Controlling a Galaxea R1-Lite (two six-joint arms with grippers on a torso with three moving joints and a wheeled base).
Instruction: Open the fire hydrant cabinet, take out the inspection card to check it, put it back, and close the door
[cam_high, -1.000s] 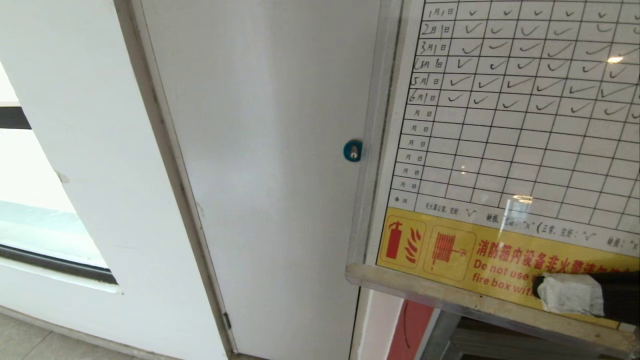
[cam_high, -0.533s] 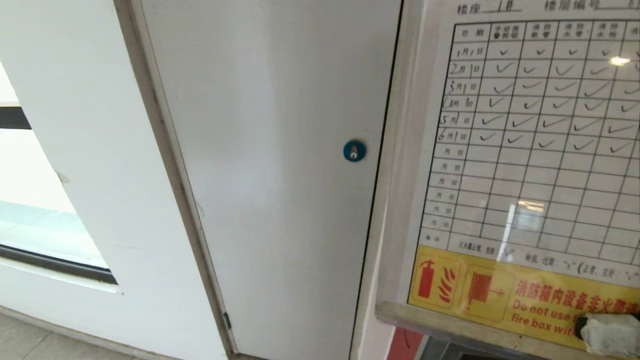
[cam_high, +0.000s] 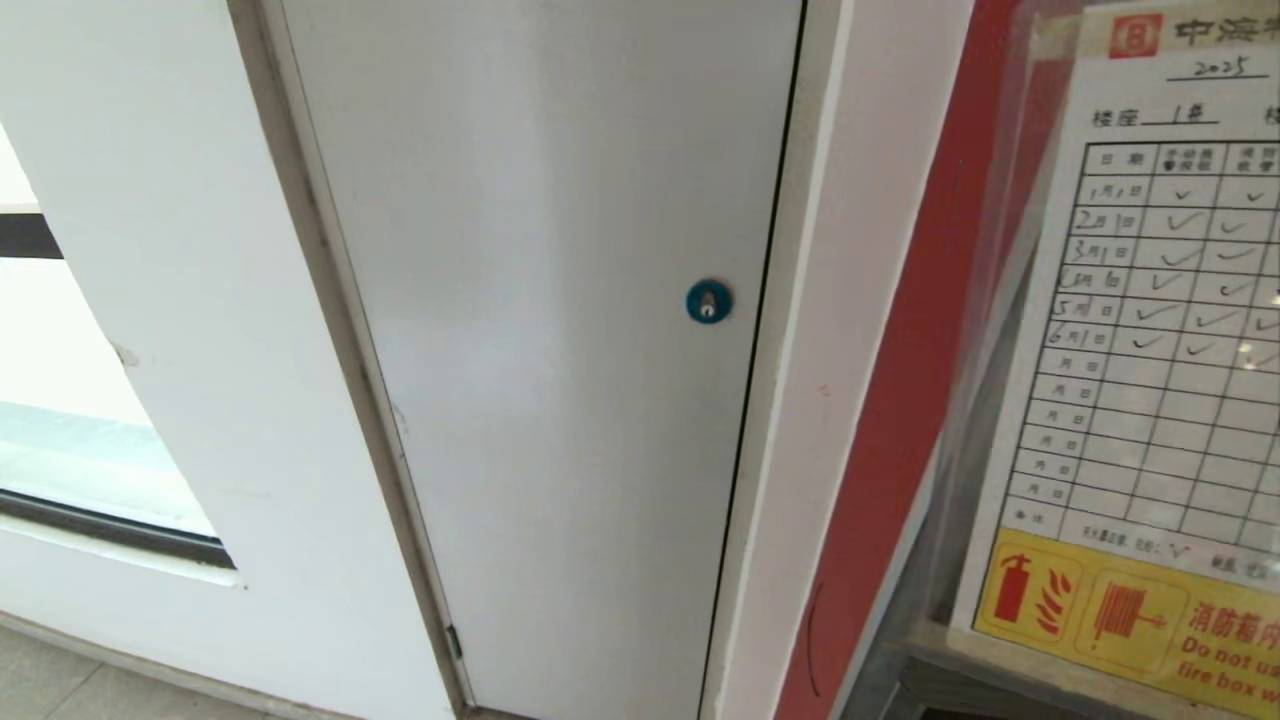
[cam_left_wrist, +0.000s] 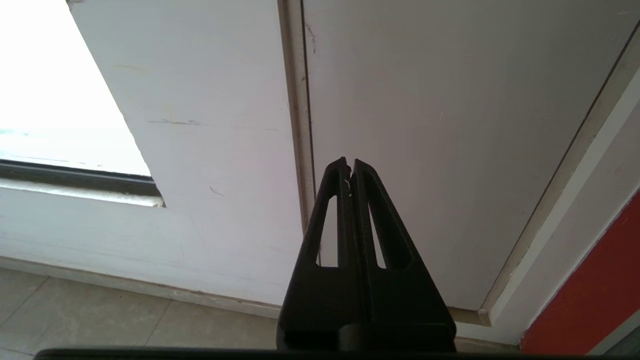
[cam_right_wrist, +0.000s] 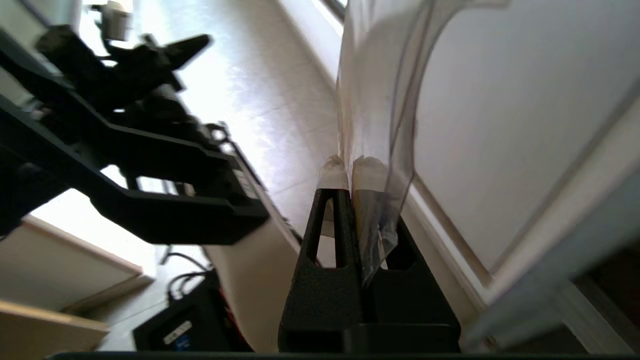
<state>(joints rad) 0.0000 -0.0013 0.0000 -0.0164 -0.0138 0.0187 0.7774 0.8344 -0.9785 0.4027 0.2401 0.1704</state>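
Shift: inspection card (cam_high: 1150, 400) has slid from mid-frame toward 3 o'clock in the head view since a second ago, baring a red cabinet wall (cam_high: 905, 330); the taped fingertip seen on it then is out of frame
Card: white check-mark grid, yellow warning strip at 5 o'clock, clear sleeve
Right gripper (cam_right_wrist: 351, 170): taped fingers (cam_right_wrist: 332, 175) pressed together, pinching the sleeve's edge
Left gripper (cam_left_wrist: 349, 165): parked low, fingers pressed together, empty
Grey-white door (cam_high: 560, 300): closed; blue lock (cam_high: 708, 301) at centre
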